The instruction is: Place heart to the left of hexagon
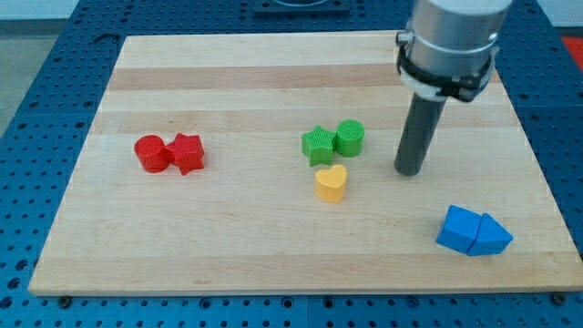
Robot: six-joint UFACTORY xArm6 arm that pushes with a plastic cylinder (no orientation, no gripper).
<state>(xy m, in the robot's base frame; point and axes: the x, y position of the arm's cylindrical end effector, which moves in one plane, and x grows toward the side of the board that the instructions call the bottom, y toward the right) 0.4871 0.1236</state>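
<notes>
The yellow heart point(331, 183) lies near the middle of the wooden board point(237, 255). Just above it sit a green star-like block point(318, 145) and a green round or hexagonal block point(349, 138), touching each other. On the view's left a red cylinder point(150, 153) touches a red block point(188, 153) with an angular outline, hexagon or star; I cannot tell which. My tip point(410, 171) stands on the board to the right of the heart and the green pair, apart from all of them.
A blue cube point(458, 229) and a blue triangular block point(493, 236) lie touching near the board's bottom right corner, below my tip. The board's right edge is close behind them. Blue perforated table surrounds the board.
</notes>
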